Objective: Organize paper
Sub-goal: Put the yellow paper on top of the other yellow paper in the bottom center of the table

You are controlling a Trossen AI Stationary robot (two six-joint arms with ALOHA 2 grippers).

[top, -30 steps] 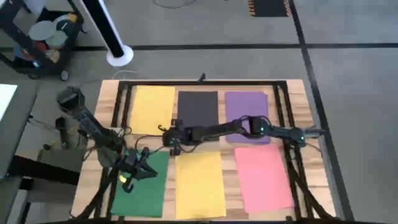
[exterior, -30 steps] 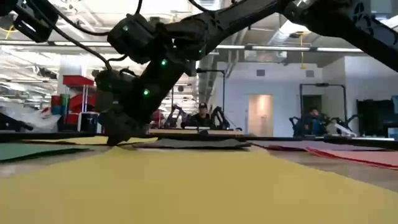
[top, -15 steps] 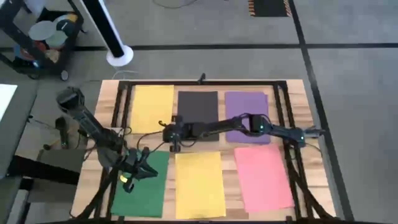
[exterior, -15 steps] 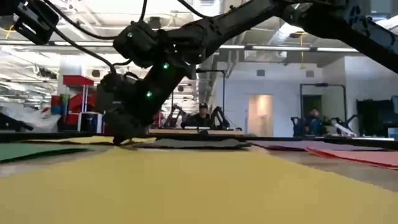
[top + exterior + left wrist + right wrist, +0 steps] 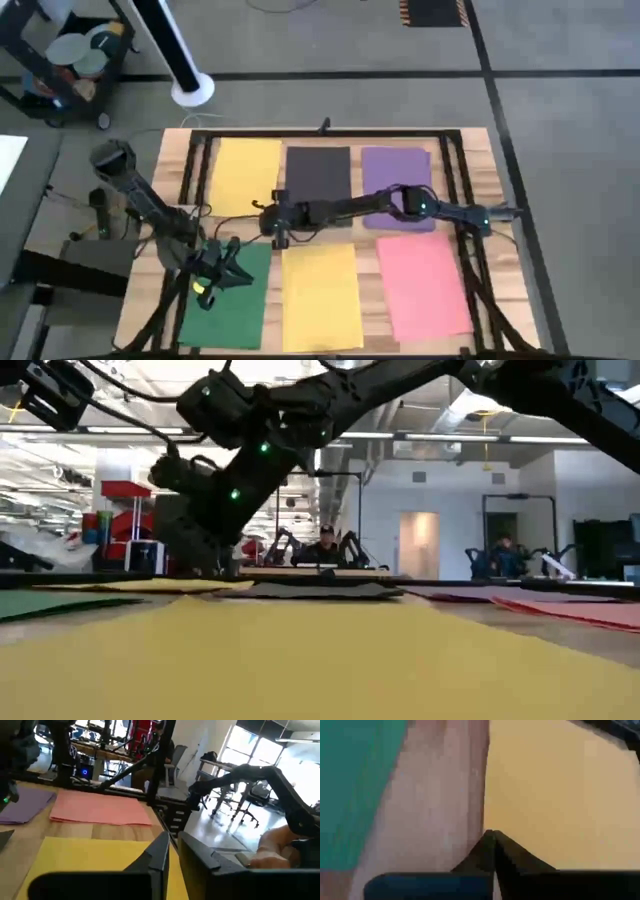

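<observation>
FREE: bare counter point(image 5: 370, 238) strips between paper sheets | BLOCKED: right arm point(image 5: 350, 208) stretched across centre, over dark sheet point(image 5: 318, 172) | left end effector point(image 5: 222, 270) over green sheet point(image 5: 228, 305)

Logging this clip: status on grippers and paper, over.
Right gripper shut, low at the near yellow sheet's far corner; grip unclear. Left gripper over the green sheet. Six sheets flat, right arm blocking the centre.
</observation>
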